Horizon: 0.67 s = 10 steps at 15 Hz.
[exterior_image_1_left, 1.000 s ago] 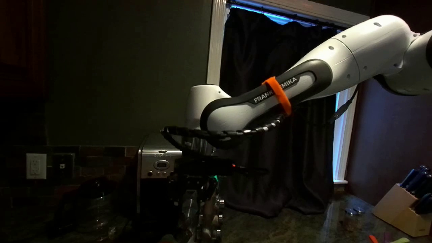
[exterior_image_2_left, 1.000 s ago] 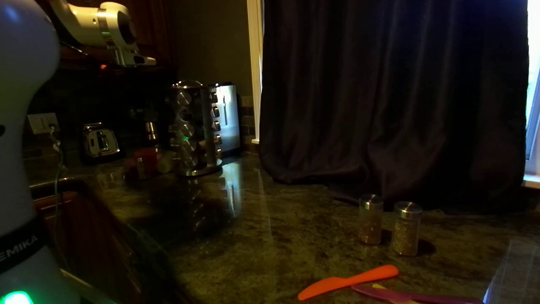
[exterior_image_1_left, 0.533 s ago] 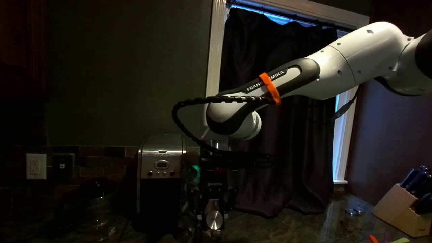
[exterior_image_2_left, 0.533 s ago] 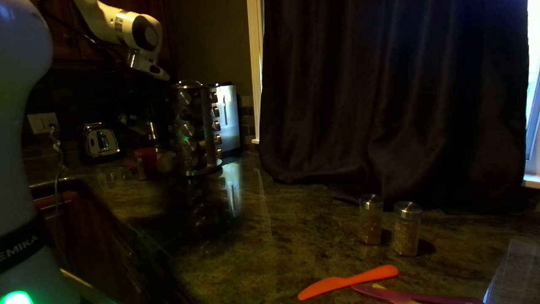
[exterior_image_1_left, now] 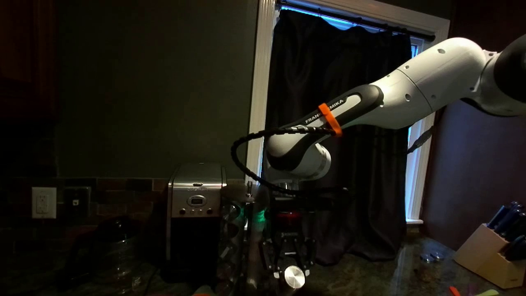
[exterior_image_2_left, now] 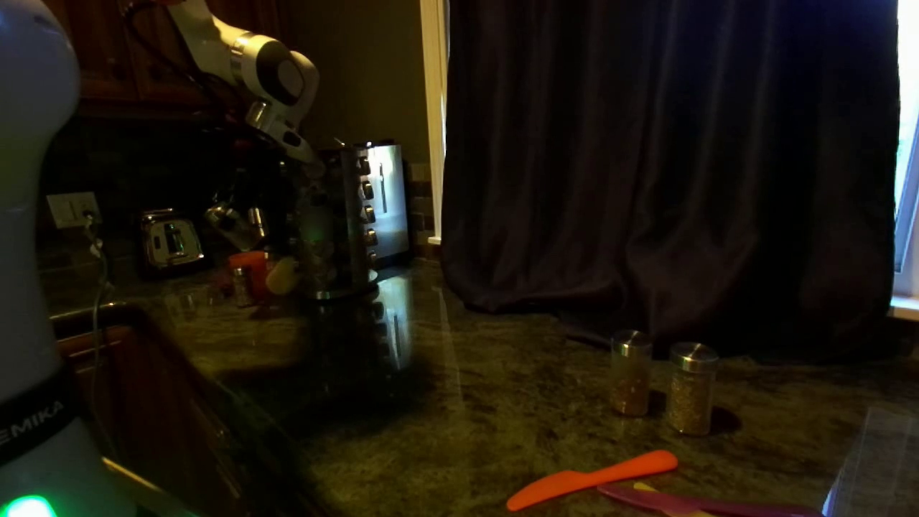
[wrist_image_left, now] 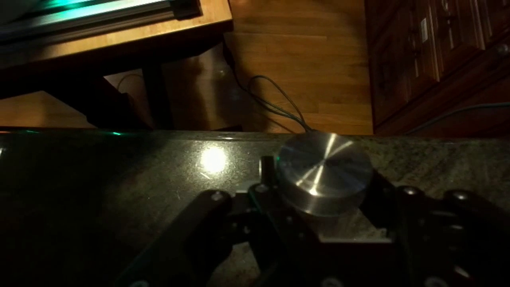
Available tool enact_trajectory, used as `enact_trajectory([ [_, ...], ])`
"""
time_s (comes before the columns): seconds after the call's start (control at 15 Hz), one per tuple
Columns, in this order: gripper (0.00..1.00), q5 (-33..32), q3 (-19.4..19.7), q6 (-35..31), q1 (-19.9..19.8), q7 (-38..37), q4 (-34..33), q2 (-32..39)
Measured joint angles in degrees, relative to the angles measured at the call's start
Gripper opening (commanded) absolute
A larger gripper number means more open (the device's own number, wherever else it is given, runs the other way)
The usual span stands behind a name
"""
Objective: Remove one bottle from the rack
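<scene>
We hold a steel-lidded spice bottle [wrist_image_left: 326,174] in the partway-closed Robotiq gripper [wrist_image_left: 322,183], apart from the spice rack [exterior_image_2_left: 352,215].

In an exterior view we face the wall [exterior_image_1_left: 156,90] and a dark curtain [exterior_image_1_left: 341,193] nearly level, the white arm [exterior_image_1_left: 415,88] coming in from the right edge and the knife block [exterior_image_1_left: 489,255] low at the right. In an exterior view we look slightly down along the counter [exterior_image_2_left: 459,402], the arm's lower links [exterior_image_2_left: 32,287] close at the left edge, an orange knife [exterior_image_2_left: 592,480] near us, the rack [exterior_image_2_left: 352,230] well back. In both exterior views we find curtain, rack and arm. In the wrist view we look past the gripper [wrist_image_left: 323,183] — a steel-lidded bottle [wrist_image_left: 324,167] very near us — over the counter's edge onto wooden floor [wrist_image_left: 314,59]; both exterior views share gripper and bottle.
</scene>
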<state>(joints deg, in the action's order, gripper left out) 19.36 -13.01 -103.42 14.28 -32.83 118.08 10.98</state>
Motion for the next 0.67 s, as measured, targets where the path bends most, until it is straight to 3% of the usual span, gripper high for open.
enact_trajectory([
  [0.67, 0.24, 1.8, 2.4, 2.0, -2.0, 5.1, 7.9, -1.6],
])
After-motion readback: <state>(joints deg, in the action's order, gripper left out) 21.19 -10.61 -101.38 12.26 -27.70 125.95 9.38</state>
